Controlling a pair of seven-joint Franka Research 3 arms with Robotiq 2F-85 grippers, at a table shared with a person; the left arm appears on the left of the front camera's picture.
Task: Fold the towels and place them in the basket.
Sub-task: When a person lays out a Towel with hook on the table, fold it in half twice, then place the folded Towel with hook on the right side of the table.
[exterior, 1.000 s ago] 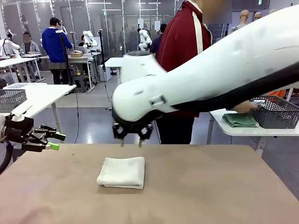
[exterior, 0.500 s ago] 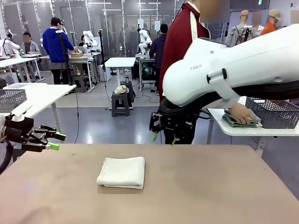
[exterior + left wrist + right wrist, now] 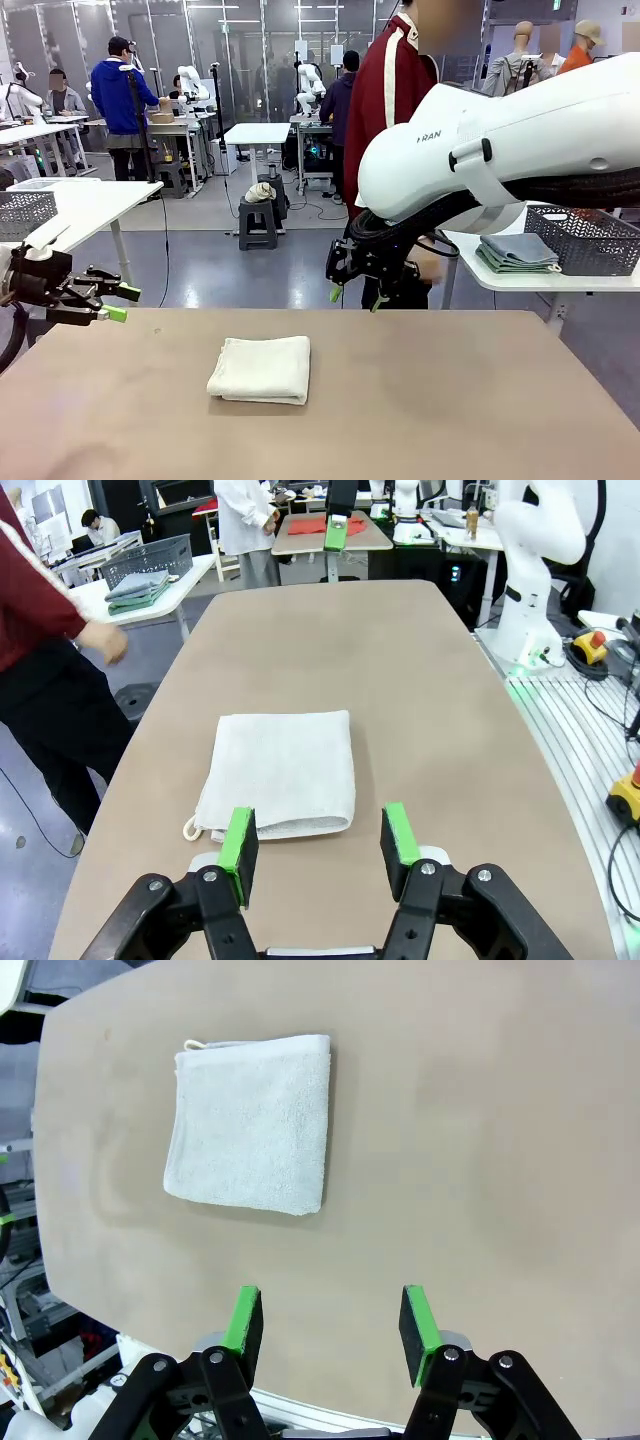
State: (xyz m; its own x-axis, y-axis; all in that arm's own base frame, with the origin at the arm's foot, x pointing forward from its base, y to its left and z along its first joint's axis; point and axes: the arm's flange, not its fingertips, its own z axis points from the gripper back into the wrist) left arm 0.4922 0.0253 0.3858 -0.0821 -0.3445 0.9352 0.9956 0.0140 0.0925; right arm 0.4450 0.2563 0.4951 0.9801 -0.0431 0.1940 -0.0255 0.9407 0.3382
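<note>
The right tool has swung from over the folded cream towel, left of the worktop's centre, to its far edge. It and the left tool stand part-open, empty. The towel looks ready for the basket.

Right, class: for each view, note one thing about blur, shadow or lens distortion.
Front view: the person's hand is motion-blurred, the cream towel sharp. Left wrist view: the table edges look bowed by the wide lens. Right wrist view: even light, a faint soft shadow beside the towel.
</note>
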